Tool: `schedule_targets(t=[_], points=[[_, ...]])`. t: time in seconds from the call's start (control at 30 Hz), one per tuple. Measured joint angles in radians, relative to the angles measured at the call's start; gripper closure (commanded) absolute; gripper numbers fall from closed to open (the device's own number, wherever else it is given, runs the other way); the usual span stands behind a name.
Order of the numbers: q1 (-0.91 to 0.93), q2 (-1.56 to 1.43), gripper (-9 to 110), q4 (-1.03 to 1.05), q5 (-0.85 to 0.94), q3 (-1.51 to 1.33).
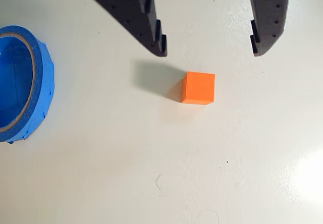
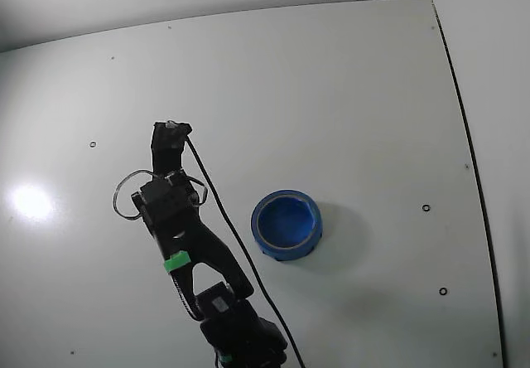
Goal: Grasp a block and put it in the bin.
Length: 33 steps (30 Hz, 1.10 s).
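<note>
One block (image 1: pixel 198 88), orange in the wrist view, on the white table (image 1: pixel 151 173), bare surface all round it; gripper (image 1: pixel 209 50) spread wide, empty, fingertips apart from the cube; one blue bin (image 1: pixel 22 82) at left edge, well apart, standing alone mid-table in the fixed view (image 2: pixel 286 224)

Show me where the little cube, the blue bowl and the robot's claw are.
block (image 1: pixel 198 88): wrist view, middle of its orange top face.
bin (image 2: pixel 286 224): fixed view, on its blue inside floor.
gripper (image 1: pixel 209 51): wrist view, midway between the two dark fingertips, which stand wide open.
</note>
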<state>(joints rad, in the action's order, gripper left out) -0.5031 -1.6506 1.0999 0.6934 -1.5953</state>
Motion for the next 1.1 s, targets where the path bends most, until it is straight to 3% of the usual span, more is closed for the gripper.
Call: schedule_targets(t=[0.87,1.1], points=[[0.0,0.262,77,0.0,0.0,0.092],[0.0,0.262,77,-0.098,0.0,0.092]])
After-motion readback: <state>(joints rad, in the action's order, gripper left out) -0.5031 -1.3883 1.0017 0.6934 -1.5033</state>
